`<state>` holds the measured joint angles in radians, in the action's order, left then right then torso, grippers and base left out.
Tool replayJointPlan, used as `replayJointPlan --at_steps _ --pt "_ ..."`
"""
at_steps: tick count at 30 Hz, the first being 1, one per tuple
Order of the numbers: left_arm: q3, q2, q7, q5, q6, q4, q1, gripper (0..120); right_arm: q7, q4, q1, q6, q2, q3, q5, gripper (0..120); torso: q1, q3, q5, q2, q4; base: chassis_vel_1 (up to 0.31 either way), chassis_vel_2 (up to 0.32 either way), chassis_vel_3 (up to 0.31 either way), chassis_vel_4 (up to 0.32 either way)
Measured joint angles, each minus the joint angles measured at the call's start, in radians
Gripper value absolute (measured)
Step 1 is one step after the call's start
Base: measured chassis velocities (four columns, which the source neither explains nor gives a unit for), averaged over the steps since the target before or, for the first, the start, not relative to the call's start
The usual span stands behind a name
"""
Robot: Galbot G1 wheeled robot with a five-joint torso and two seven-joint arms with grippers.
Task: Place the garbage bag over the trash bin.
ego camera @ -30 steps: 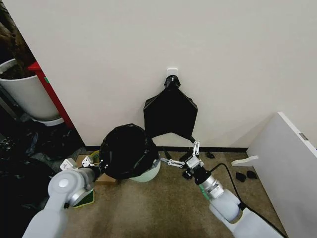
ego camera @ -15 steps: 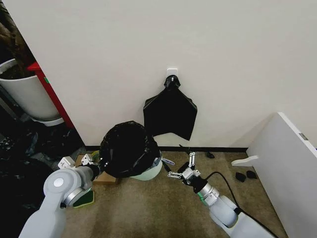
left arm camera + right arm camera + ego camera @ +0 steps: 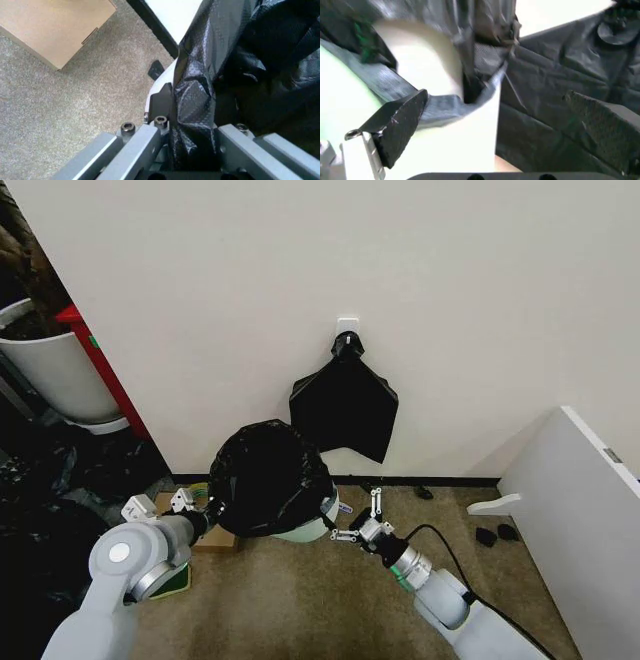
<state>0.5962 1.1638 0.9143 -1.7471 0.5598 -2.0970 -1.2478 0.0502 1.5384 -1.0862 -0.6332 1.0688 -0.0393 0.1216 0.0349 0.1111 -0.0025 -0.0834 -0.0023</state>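
Since the earlier frames, the right tool (image 3: 361, 514) had slid lower and closer to the trash bin (image 3: 312, 528), its fingers (image 3: 375, 502) spread wide just beside the bin's rim, gripping nothing. Meanwhile the garbage bag (image 3: 272, 477) had shifted toward the right tool and now draped further over the bin, which stood on the carpet against the wall. On the bin's other side, the left tool (image 3: 190, 508) was clamped on a fold of the bag (image 3: 192, 108); the left wrist view showed crinkled black plastic pinched between its fingers (image 3: 141, 145). A flat black bundle (image 3: 344, 410) hung on the wall above. A cardboard box (image 3: 52, 30) lay on the carpet near the left arm.
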Motion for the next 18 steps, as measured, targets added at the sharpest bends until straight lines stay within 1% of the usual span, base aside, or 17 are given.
replayJointPlan --at_steps 11,14,16,18 --pt "0.005 -0.002 0.004 -0.004 0.005 -0.011 -0.002 0 0.102 -0.022 0.005 0.046 -0.016 0.02 0.067 100 0.0 0.0 0.0 0.0 0.0 0.0 0.0 0.0 0.0" --pt "0.005 -0.004 0.004 0.0 0.005 -0.011 -0.002 0 0.107 -0.023 0.002 0.026 -0.026 0.021 0.067 100 0.0 0.0 0.0 0.0 0.0 0.0 0.0 0.0 0.0" --pt "0.0 -0.008 0.001 0.011 0.003 -0.008 -0.001 0 0.082 -0.023 0.001 -0.043 -0.038 0.024 0.041 100 0.0 0.0 0.0001 0.0 0.0 0.0 0.0 0.0 0.0" --pt "-0.008 -0.011 -0.002 0.019 0.002 -0.001 0.003 0 0.02 -0.022 0.0 -0.104 -0.048 0.031 -0.006 100 0.0 0.0 0.0001 0.0 0.0001 0.0 0.0 0.0 0.0"
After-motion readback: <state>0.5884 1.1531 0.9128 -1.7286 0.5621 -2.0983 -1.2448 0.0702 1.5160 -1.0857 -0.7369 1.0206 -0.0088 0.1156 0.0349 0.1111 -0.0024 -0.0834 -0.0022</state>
